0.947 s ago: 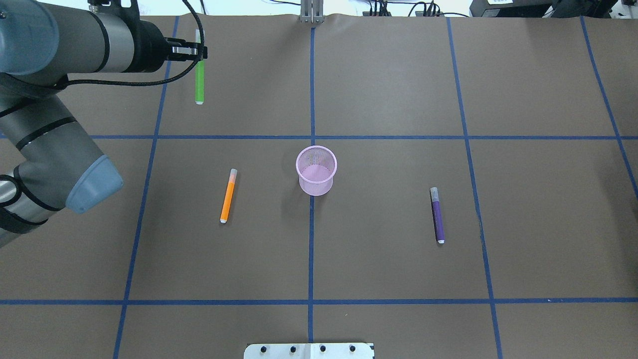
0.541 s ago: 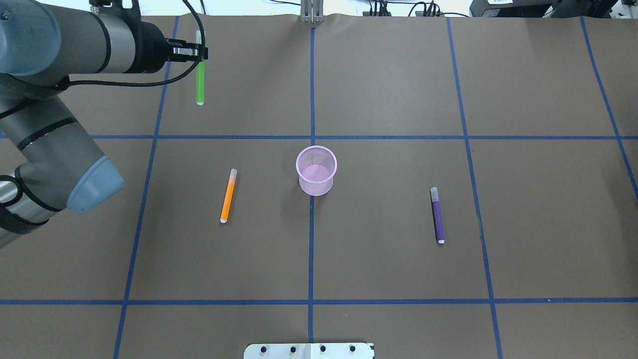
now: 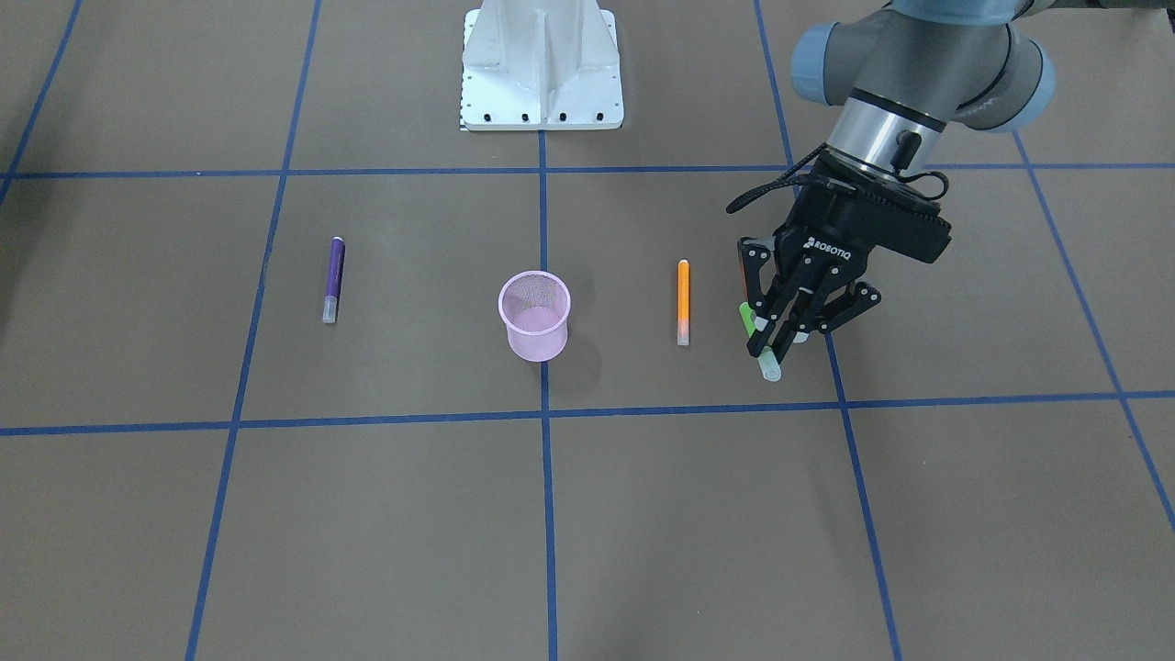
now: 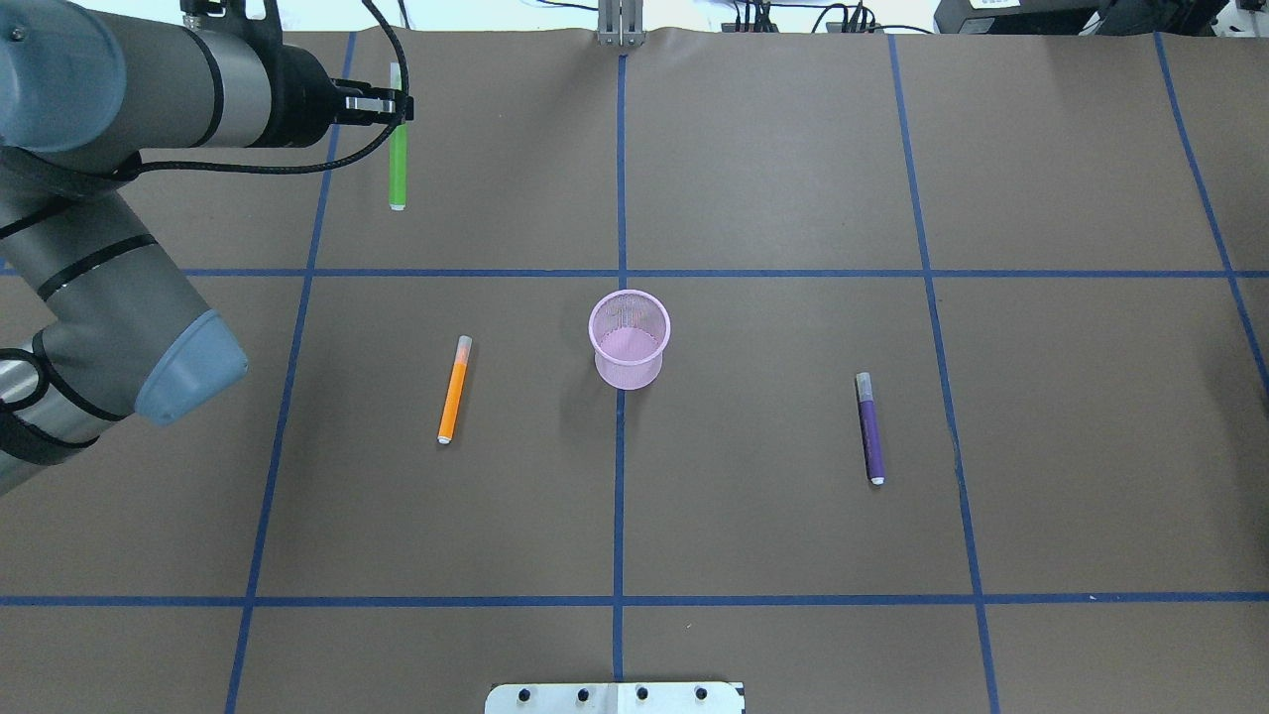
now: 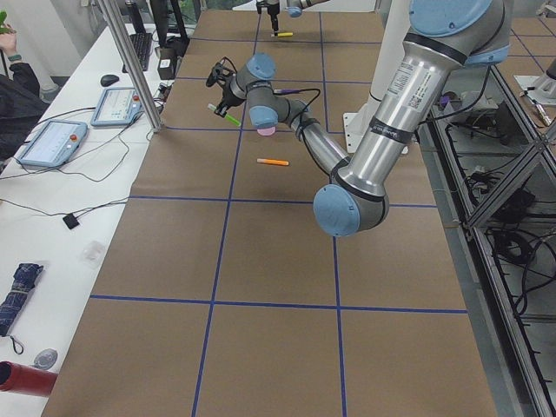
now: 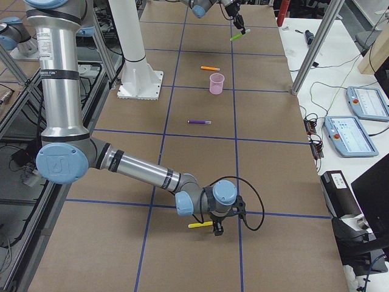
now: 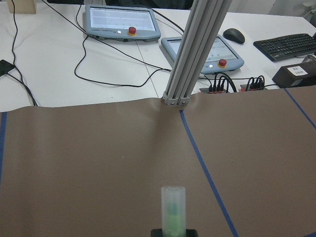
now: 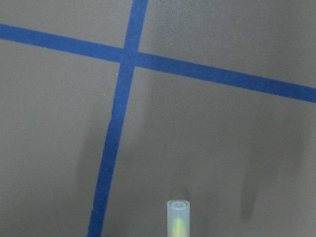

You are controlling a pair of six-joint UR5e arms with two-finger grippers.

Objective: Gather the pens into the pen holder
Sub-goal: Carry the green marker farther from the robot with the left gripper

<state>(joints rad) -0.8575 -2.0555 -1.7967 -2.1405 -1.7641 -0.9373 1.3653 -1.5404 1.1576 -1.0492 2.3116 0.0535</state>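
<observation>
Three pens lie outside the cup, none in it. Pink mesh cup [image 4: 629,371] stands upright mid-desk on the centre tape line; through its open top only mesh wall and pink floor show. Orange pen [image 4: 453,390] lies flat on the brown desk [image 4: 793,198] on the robot's left of the cup, well apart from it, pale cap toward the far edge. Purple pen [image 4: 870,428] lies flat on the robot's right of the cup, also well apart, cap likewise toward the far edge. Left gripper [image 4: 395,103] is over the far left part of the desk, jaws closed narrow on the green pen [image 4: 398,164] near its cap end. That pen is clear of the desk and tilted, and in the left wrist view the cap pokes out past the jaws. Right gripper [image 6: 217,228] is low over the desk at the robot's right end, well away from the cup. Yellow pen [image 6: 199,224] sits right at it; cannot tell if those jaws are wide or closed.
</observation>
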